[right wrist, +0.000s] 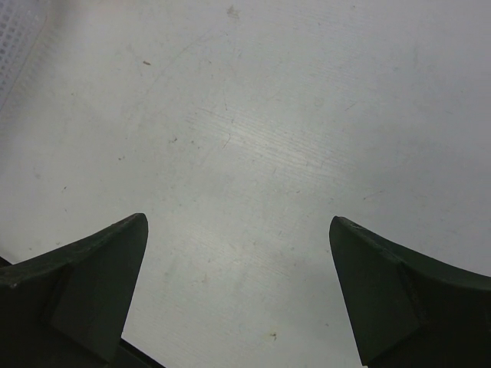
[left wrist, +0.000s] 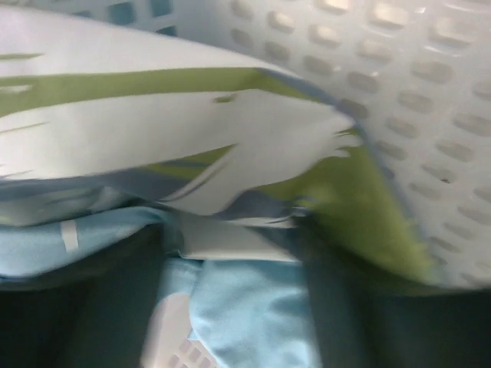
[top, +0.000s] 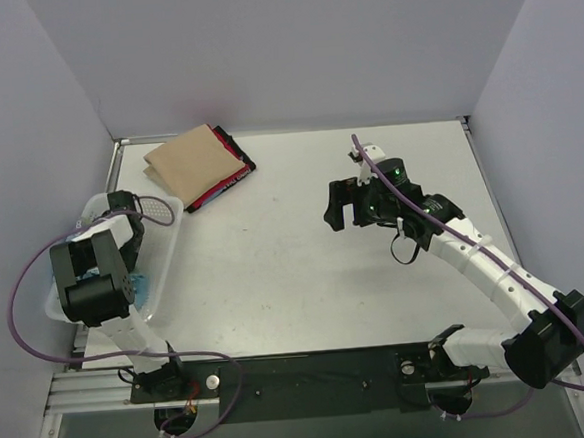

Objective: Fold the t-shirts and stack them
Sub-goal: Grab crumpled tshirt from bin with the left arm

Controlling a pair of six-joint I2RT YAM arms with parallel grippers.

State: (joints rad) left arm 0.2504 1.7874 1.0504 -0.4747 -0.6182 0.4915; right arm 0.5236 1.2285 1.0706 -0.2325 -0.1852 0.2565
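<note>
The light blue t-shirt, printed in white and yellow-green, lies crumpled inside the white mesh basket. From above only a blue scrap of it shows under the left arm. My left gripper is down in the basket, its dark fingers wide apart with blue cloth between them. At the back left a folded tan t-shirt rests on the folded red-and-black one. Right of centre, my right gripper hangs open over bare table, holding nothing.
The basket stands at the table's left edge beside the left arm. A corner of it shows at the top left of the right wrist view. Grey walls close in the table at the back and both sides.
</note>
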